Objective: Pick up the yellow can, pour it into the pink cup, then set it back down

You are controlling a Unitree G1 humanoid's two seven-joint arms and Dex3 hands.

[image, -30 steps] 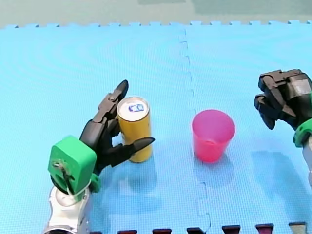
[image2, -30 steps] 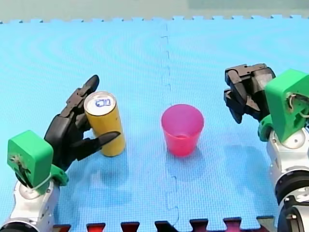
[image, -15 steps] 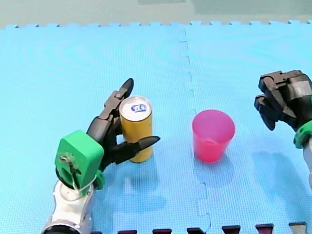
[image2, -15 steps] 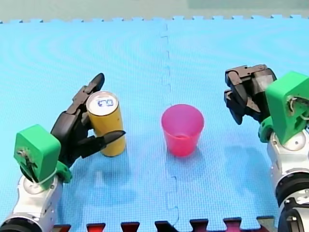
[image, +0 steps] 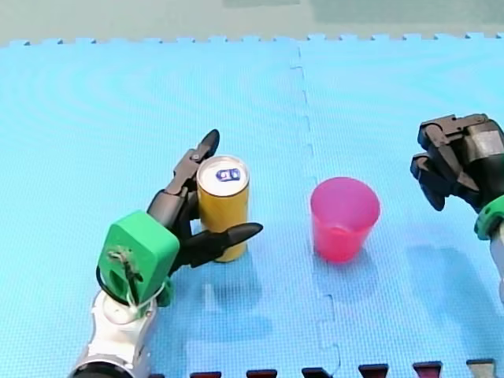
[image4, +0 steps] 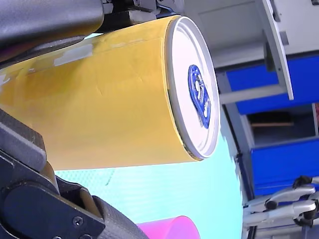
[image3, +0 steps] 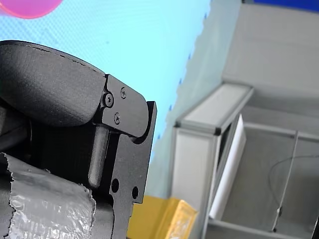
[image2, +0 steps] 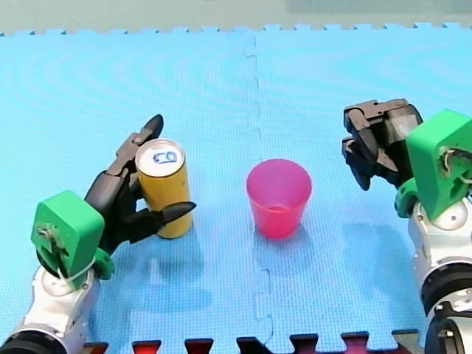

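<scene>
The yellow can (image: pixel 224 211) stands upright on the blue foam mat (image: pixel 370 94), left of centre. My left hand (image: pixel 233 185) cups it from the left, with the thumb (image: pixel 228 235) across its front and the fingers (image: pixel 191 164) stretched along its back. The second wrist view shows this hand with the can (image4: pixel 104 99) lying close against the black fingers (image4: pixel 45 17). The pink cup (image: pixel 344 218) stands upright to the right of the can, a short gap apart. My right hand (image: pixel 445 161) hovers right of the cup, curled, holding nothing.
The mat's seam (image: pixel 309 142) runs front to back between can and cup. Its jigsaw far edge (image: pixel 236 38) meets grey floor. Small coloured tabs (image: pixel 370 368) line the near edge. The first wrist view shows a cabinet (image3: pixel 209 164) beyond the mat.
My left hand has slid right and forward, still cupping the can, and the can has shifted slightly right with it. The right hand and the cup have stayed put.
</scene>
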